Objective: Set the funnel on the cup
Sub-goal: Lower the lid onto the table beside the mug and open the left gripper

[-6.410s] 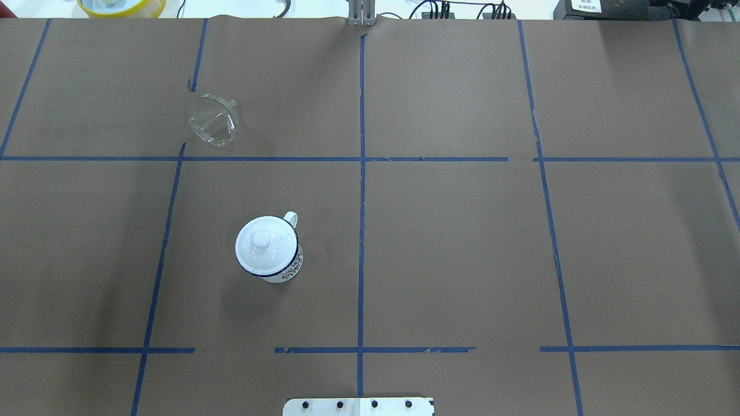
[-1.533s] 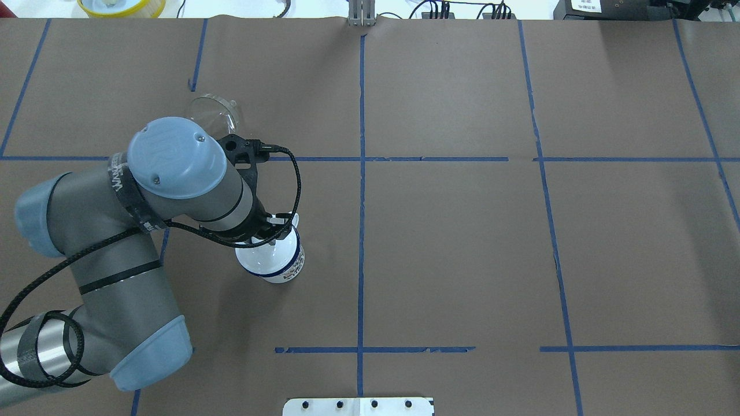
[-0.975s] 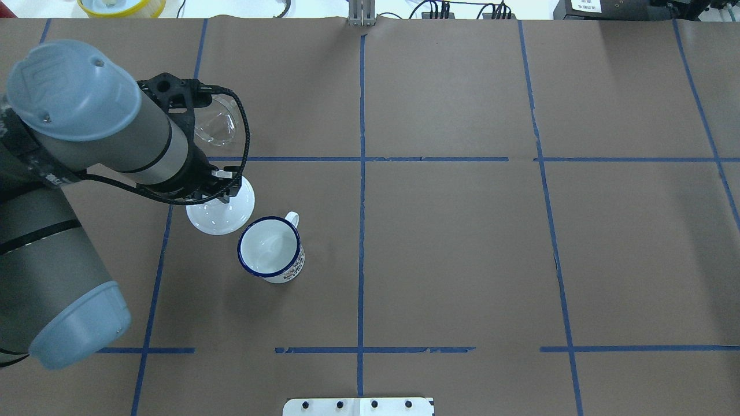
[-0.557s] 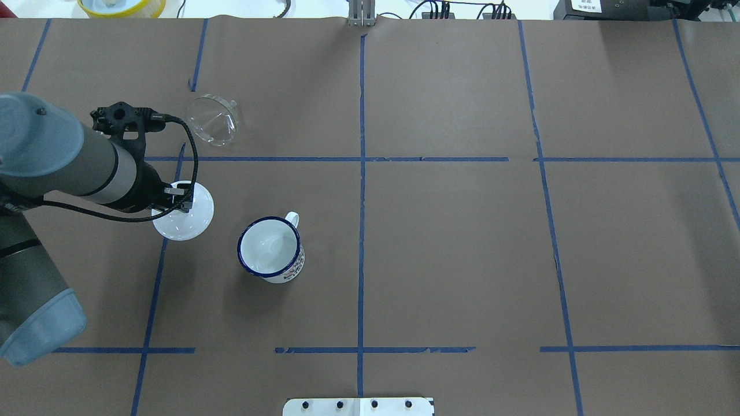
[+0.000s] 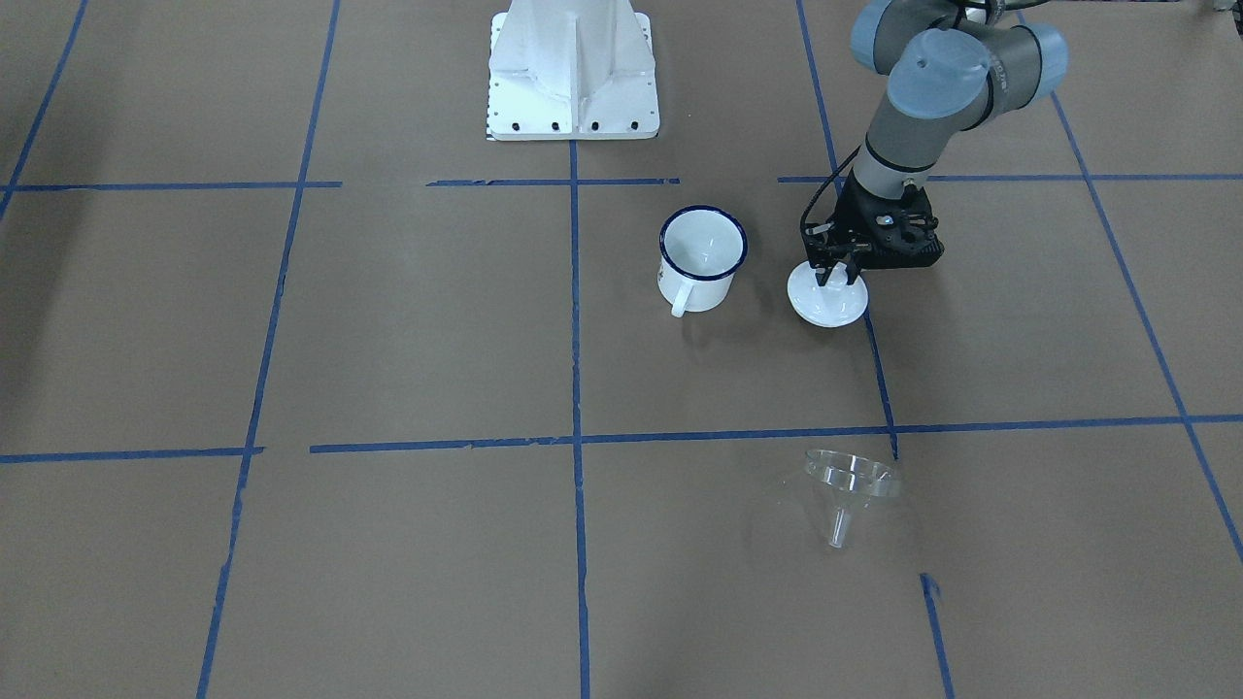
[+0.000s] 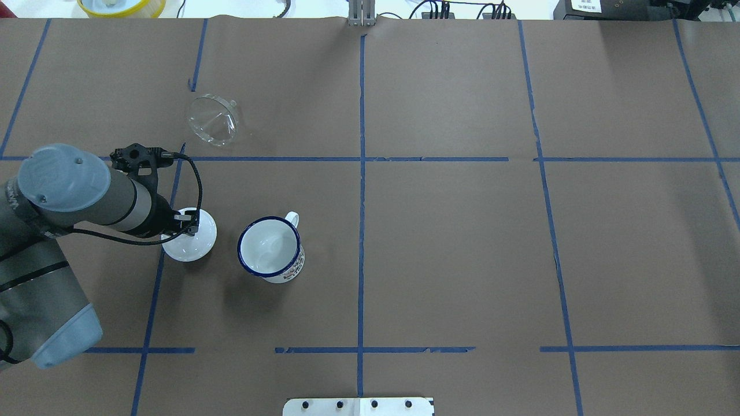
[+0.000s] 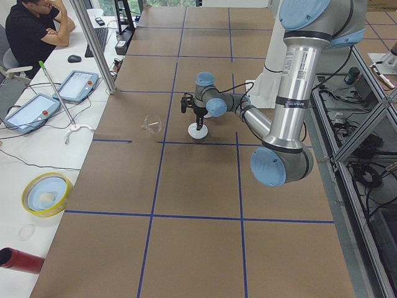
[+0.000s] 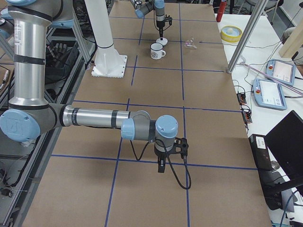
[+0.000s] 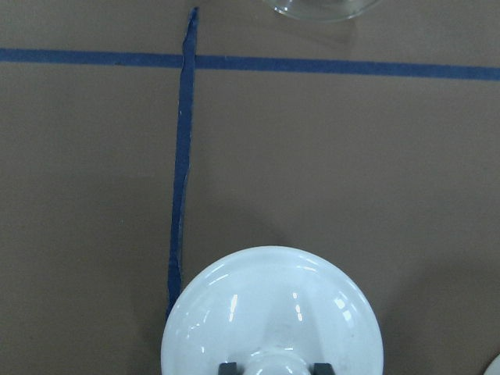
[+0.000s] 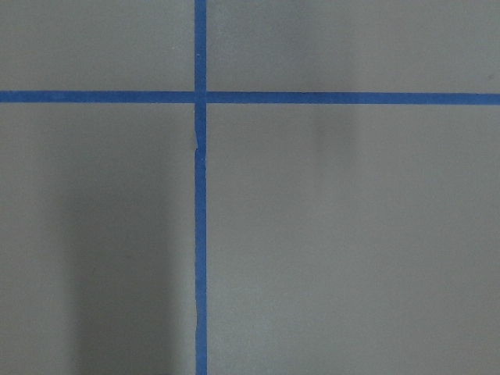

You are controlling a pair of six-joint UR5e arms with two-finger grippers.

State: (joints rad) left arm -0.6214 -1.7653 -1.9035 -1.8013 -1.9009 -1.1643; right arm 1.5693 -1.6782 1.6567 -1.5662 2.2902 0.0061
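The clear funnel (image 6: 213, 118) lies tilted on the brown paper at the far left, and also shows in the front view (image 5: 850, 481). The white cup (image 6: 270, 248) with a blue rim stands open and upright, handle pointing away from me, and also shows in the front view (image 5: 702, 248). My left gripper (image 6: 186, 224) is shut on the knob of a round white lid (image 6: 191, 242), held low just left of the cup. In the left wrist view the lid (image 9: 273, 312) fills the bottom, with the funnel's edge (image 9: 320, 8) at the top. My right gripper (image 8: 161, 165) hangs over bare paper far away; I cannot tell its state.
Blue tape lines divide the paper into squares. The robot's white base (image 5: 573, 68) stands behind the cup. A yellow bowl (image 6: 121, 6) sits beyond the far left edge. An operator (image 7: 34, 25) and tablets (image 7: 31, 110) are at a side table.
My left gripper took the lid off the cup and carried it left. Since 0.6 s ago it has come lower and closer to the cup's left side. Cup and funnel have not moved.
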